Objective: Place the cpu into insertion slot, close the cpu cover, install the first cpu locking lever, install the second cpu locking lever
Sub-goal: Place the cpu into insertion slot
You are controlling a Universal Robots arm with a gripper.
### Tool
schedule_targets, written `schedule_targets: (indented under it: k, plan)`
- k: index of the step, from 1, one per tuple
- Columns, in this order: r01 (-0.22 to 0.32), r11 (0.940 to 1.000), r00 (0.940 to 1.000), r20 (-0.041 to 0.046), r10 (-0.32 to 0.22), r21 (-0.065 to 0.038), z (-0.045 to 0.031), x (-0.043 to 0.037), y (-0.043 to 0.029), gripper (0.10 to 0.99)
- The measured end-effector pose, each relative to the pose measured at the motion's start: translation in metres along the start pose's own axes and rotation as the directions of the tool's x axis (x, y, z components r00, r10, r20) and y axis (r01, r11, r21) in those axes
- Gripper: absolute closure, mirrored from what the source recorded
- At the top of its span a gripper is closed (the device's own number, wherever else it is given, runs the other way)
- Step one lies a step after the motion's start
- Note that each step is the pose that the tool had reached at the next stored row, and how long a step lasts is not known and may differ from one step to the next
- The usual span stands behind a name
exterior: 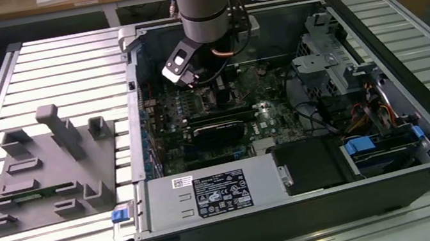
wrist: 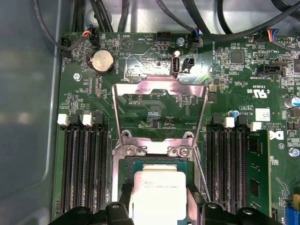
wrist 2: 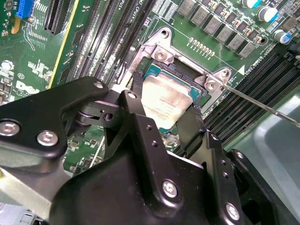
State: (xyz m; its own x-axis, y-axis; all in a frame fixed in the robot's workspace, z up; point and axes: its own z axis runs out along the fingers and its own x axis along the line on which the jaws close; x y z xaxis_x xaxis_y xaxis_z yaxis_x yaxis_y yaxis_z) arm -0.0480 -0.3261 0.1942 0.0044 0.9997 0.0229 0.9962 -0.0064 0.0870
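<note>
While cpu cover [wrist: 159, 89] stands open, jaws clamp cpu [wrist: 159, 197] edges over insertion slot [wrist: 157, 161].

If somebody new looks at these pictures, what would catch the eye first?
First, the robot arm reaching down into the open computer case in the middle of the exterior view. In both wrist views, the gripper holds the cpu at the insertion slot; in the first wrist view the shiny cpu cover stands raised open beside it.
</note>
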Motion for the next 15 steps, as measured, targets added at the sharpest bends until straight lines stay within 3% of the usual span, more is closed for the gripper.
schedule_targets:
  k: [15]
  plan:
    - [-0.023,0.9997,0.9997,0.0019,0.023,-0.001,0.0005,0.0031,0.0,0.549]
